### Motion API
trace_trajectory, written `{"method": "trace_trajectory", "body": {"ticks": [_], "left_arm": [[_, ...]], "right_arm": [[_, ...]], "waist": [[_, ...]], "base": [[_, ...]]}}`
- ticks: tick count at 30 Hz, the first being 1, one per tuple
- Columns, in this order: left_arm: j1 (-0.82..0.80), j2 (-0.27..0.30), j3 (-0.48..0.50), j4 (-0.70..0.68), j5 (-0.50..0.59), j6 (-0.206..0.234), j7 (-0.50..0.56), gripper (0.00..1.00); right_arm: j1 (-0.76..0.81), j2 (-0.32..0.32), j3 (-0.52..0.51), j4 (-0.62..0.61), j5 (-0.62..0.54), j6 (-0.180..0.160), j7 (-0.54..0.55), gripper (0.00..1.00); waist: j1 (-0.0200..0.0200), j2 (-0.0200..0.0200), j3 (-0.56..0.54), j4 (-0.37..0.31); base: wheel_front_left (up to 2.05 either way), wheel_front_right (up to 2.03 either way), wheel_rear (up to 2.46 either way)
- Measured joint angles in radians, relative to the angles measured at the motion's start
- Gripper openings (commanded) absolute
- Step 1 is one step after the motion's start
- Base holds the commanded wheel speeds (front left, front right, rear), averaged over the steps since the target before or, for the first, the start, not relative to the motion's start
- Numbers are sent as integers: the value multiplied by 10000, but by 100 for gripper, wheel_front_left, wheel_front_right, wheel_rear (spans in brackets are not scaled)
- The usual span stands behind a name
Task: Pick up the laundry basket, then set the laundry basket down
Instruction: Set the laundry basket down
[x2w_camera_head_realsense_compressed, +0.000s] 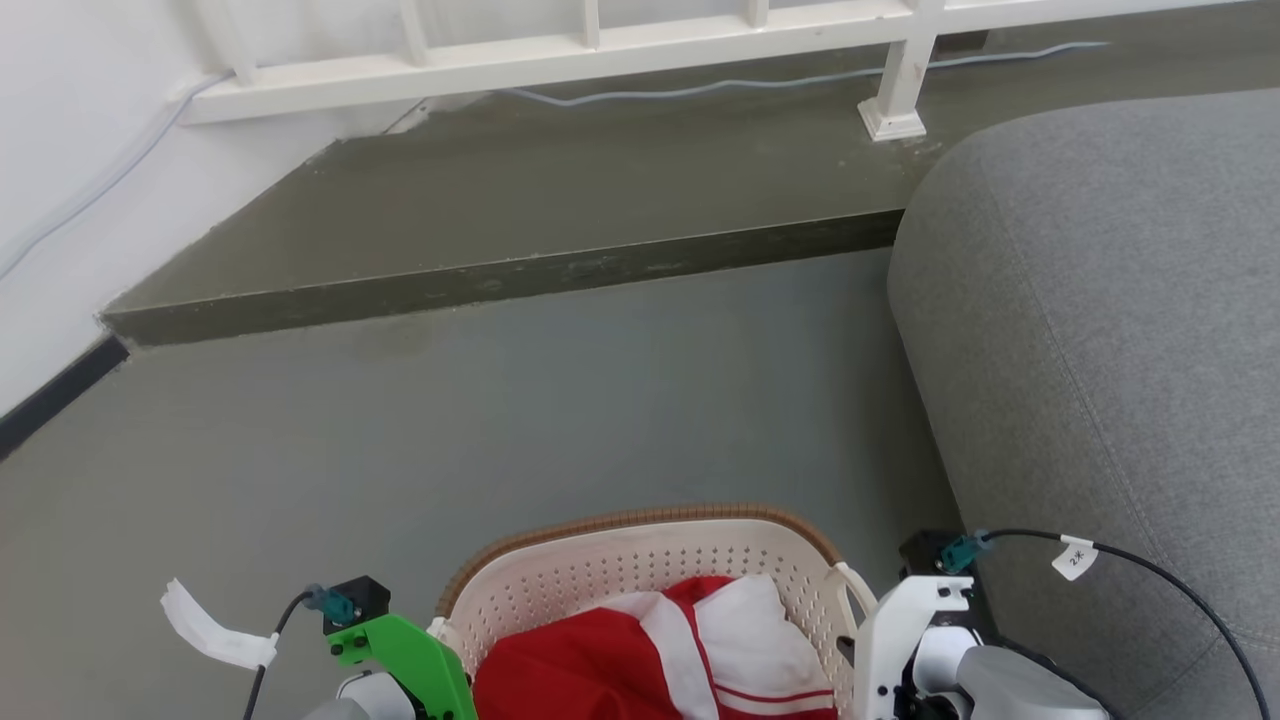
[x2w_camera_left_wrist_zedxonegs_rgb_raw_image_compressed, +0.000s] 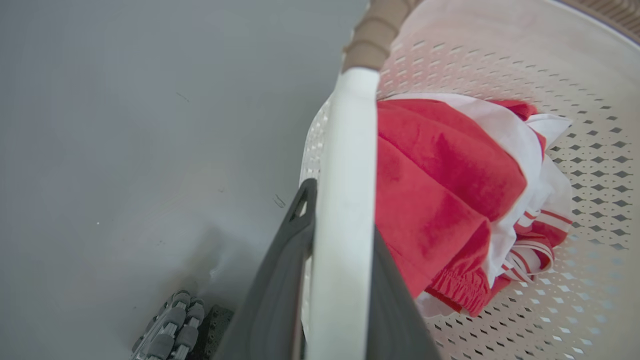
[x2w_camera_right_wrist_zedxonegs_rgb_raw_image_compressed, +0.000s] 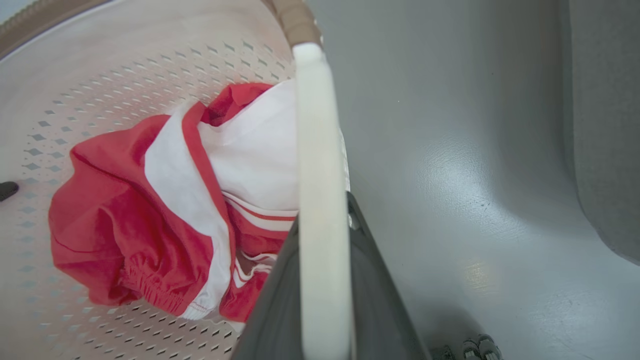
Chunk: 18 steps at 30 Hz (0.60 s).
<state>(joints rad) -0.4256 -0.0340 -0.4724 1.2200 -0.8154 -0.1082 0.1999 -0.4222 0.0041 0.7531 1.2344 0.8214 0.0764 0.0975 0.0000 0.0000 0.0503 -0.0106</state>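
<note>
**Laundry basket held between both arms, a side handle in each set of jaws**
The basket lay straight ahead of the robot above the grey floor, its long axis running left to right, so neither arm was nearer. The left jaws were clenched on the left handle and the right jaws on the right handle. Each white loop ran up between dark fingers. Setting it down would likely need both arms lowering evenly.

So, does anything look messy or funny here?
Nothing is spilled or broken. The red and white clothes lie crumpled in a heap inside the basket, not folded, and a pale cable trails loose along the floor under the white railing.
</note>
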Motion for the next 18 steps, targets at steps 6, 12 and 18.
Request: {"method": "trace_trajectory", "body": {"ticks": [6,12,18], "left_arm": [[-114,15,-96,-121,-46,71,-171,0],[-379,50,-146,-217,-100,73,-222,0],[-631,65,-182,-291,-100,117,-431,0]], "right_arm": [[-264,-13,15,-19,0,-73,-17,0],[-531,-50,25,-69,0,-79,-104,0],[-816,-75,42,-157,0,-153,-280,0]], "waist": [[0,0,392,10],[1,0,797,18],[1,0,1224,26]], "base": [[0,0,0],[0,0,0],[0,0,0]]}}
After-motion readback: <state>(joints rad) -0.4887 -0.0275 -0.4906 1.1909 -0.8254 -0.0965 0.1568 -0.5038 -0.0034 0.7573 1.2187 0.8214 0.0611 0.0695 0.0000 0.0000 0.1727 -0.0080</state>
